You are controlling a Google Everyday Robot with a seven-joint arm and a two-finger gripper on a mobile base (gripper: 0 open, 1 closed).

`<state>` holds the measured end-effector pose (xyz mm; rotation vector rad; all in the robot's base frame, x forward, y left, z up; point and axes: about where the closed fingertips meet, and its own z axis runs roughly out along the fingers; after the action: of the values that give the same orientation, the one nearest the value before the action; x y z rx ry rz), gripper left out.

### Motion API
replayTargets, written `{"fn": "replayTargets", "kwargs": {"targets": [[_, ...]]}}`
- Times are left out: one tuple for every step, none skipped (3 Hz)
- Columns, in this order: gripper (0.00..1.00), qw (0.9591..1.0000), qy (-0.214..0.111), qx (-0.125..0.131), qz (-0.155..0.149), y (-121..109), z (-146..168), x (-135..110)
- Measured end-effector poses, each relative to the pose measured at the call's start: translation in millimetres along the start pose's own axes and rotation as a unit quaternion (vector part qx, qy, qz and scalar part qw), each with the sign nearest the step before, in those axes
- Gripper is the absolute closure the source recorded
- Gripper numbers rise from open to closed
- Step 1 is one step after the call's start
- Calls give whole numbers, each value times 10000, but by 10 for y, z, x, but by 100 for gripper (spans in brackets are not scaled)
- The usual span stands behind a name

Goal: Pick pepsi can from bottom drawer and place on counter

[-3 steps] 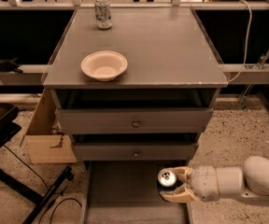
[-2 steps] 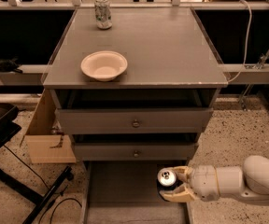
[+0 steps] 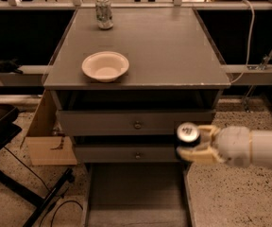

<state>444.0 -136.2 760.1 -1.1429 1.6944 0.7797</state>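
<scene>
My gripper [image 3: 192, 142] comes in from the right and is shut on the pepsi can [image 3: 188, 133], whose silver top faces up. It holds the can in front of the two knobbed drawers, above the right side of the open bottom drawer [image 3: 136, 193] and below the front edge of the counter [image 3: 169, 46]. The can's dark blue body is mostly hidden by the fingers [image 3: 197, 155].
A white bowl [image 3: 105, 66] sits on the counter's front left. A pale silver-green can [image 3: 104, 12] stands at its back left. A cardboard box [image 3: 46, 131] leans left of the cabinet. A black stand and cable [image 3: 51, 193] lie on the floor at left.
My gripper has lifted the can up out of the bottom drawer, to the height of the knobbed drawers.
</scene>
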Motion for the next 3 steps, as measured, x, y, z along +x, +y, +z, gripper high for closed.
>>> {"fn": "replayTargets", "kwargs": {"targets": [[100,9982,-176,495,303,-374,-323,-654],[100,9908,-673,1075,473,-899,-573,-1313],[100,9752,-1353,1659,555,-1547,-770,-1765]]}}
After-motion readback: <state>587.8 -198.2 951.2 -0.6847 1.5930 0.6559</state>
